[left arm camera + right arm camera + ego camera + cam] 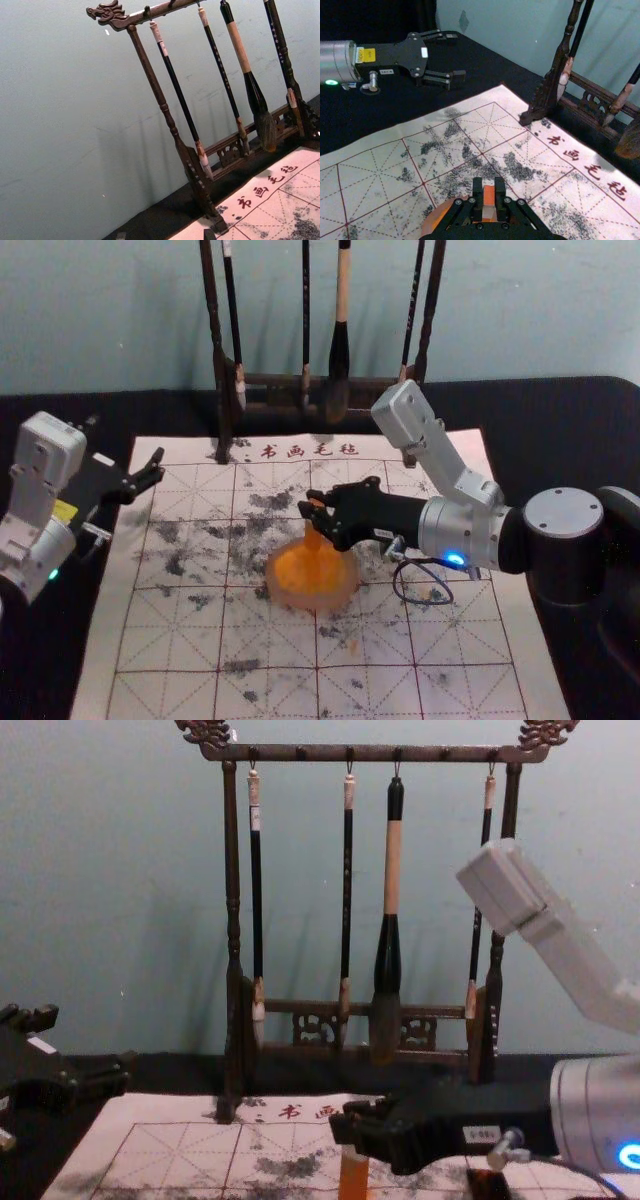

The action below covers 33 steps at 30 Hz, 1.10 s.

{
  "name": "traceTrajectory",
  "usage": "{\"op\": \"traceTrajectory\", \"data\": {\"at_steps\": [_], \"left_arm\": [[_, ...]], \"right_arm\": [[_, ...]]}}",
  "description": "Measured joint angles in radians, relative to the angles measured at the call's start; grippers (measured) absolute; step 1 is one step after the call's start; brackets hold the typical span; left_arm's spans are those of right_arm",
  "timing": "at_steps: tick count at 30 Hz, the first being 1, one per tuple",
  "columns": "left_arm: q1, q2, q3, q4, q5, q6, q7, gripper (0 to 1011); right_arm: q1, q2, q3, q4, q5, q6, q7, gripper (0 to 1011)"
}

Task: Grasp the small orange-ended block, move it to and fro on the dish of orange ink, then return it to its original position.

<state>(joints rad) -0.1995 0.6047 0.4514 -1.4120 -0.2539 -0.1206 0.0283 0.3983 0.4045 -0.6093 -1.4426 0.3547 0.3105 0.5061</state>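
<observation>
Head view gives you the gridded paper mat (170,645) as the broadest thing, spread beneath and all around the dish of orange ink (318,603). Beyond the dish stands the dark wooden rack (380,754), seen in the chest view with four brushes (391,870) hanging from its top bar. Your right gripper (312,504) reaches in from the dish's right and sits above it — its fingers closed around the small orange-ended block (489,195), which you can see pinched between them in the right wrist view. Your left gripper (158,465) is idle, off to the left of the dish and well apart from it, its fingers spread with nothing between them. Smallest of all, the block points down from the right gripper over the dish — whether its lower end touches the ink, you cannot tell.
</observation>
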Motion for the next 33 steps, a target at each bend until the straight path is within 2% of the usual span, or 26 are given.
{"op": "traceTrajectory", "data": {"at_steps": [33], "left_arm": [[0.0, 0.0, 0.0, 0.0, 0.0, 0.0, 0.0, 1001]], "right_arm": [[-0.005, -0.012, -0.008, 0.015, -0.02, 0.009, 0.002, 145]]}}
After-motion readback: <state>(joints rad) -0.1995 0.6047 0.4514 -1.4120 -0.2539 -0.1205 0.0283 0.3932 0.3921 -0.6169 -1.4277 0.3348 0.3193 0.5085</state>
